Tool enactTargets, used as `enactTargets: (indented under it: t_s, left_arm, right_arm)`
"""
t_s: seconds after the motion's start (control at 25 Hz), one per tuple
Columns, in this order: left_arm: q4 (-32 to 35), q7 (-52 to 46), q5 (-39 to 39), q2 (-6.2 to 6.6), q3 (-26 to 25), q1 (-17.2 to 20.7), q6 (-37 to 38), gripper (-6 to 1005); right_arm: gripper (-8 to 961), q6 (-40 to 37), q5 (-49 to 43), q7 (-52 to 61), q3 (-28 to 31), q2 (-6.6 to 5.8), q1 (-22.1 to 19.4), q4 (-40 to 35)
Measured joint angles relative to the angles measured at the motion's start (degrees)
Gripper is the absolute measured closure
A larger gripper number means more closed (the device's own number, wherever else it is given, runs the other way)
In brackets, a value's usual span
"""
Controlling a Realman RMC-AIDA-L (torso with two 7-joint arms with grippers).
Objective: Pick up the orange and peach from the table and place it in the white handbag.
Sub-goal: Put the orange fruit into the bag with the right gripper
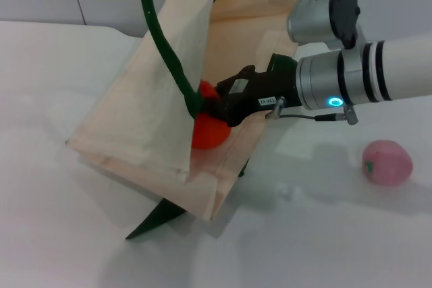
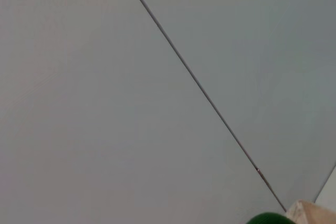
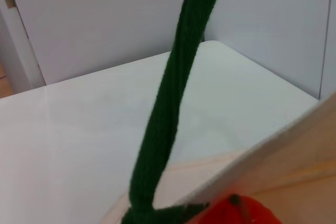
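The orange [image 1: 208,131] sits at the mouth of the white handbag [image 1: 135,126], right behind the green handle [image 1: 165,45] where it meets the cloth. It looks firm, smooth and round, heavy enough to roll the moment it is let go, so a squeeze across its widest part is the sensible hold. The right gripper [image 1: 217,107] reaches in from the right side with its dark fingers pressed against the fruit's upper flank. It appears clamped on the green handle, though part of the contact is hidden. In the right wrist view the top of the orange [image 3: 236,211] with its stem shows just under the handle [image 3: 168,108].

The bag is soft cloth with its upper side lifted, so its mouth gapes; I would expect it to sag or shift if nudged. The left gripper is out of sight; its wrist camera sees mostly wall and a corner of the bag.

The peach [image 1: 387,162] lies on the table [image 1: 324,234], well apart from the bag on the right. It looks smaller and possibly softer, so it may want a gentler pinch
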Motion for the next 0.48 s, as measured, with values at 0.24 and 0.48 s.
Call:
enactTargets:
  t_s: [0.24, 0.48]
  left_arm:
    - [0.0, 0.0, -0.1, -0.03, 0.1, 0.0, 0.0, 880]
    - [0.0, -0.6, -0.1, -0.06, 0.1, 0.1, 0.2, 880]
  right_arm:
    - [798, 0.0, 0.1, 0.6, 0.7, -0.16, 1.5, 2.5]
    - [665, -0.1, 0.1, 1.4, 1.0, -0.4, 1.6, 3.2]
